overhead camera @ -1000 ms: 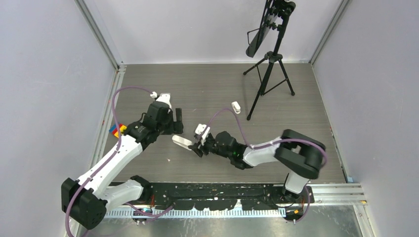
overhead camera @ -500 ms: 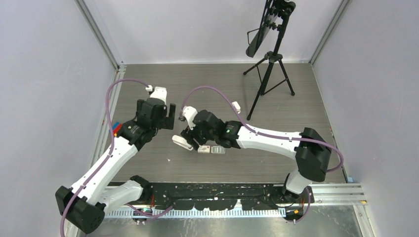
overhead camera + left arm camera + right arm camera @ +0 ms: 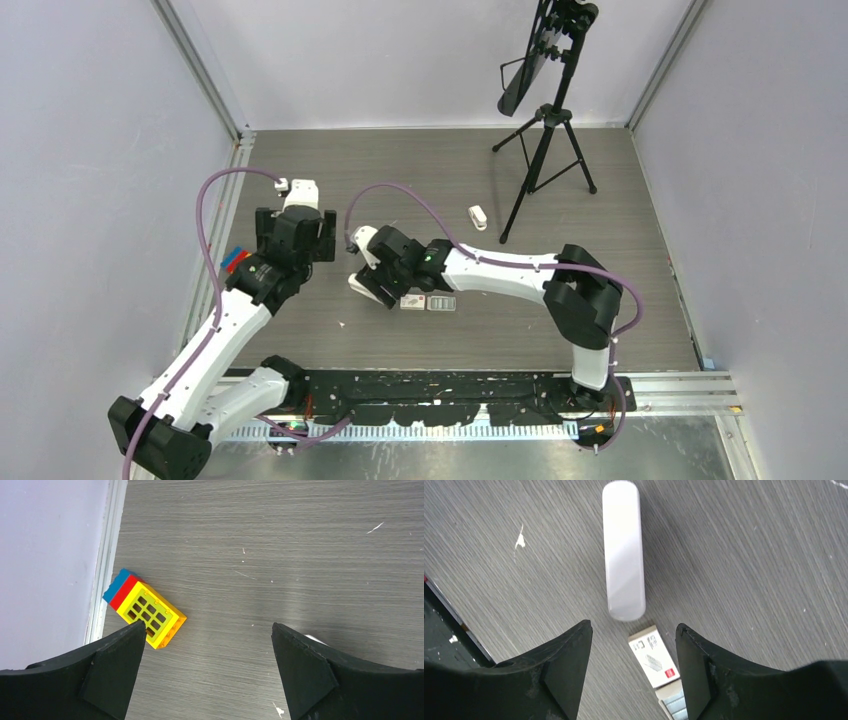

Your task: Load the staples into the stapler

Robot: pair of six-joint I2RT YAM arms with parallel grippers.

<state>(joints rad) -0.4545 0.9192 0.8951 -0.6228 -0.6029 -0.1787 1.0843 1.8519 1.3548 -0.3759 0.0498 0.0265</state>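
Showing between fingers (image 3: 559, 672) of right claw (image 3: 634, 627) — staples (image 3: 651, 655), edge-cropped

Staples box (image 3: 651, 656) just beside stapler (image 3: 624, 550) end; bricks (image 3: 145, 609) leftward.

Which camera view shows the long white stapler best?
The right wrist view: the stapler lies whole and large there. The top view shows it small, partly under the right gripper. The left wrist view does not show it clearly.

Looks like a robotics lab test cell. Shows plain pale walls (image 3: 90, 150) boxing in a grey wood-grain table (image 3: 420, 170), aluminium framing (image 3: 200, 68) in the corners, and a black tripod (image 3: 548, 140) at two o'clock.
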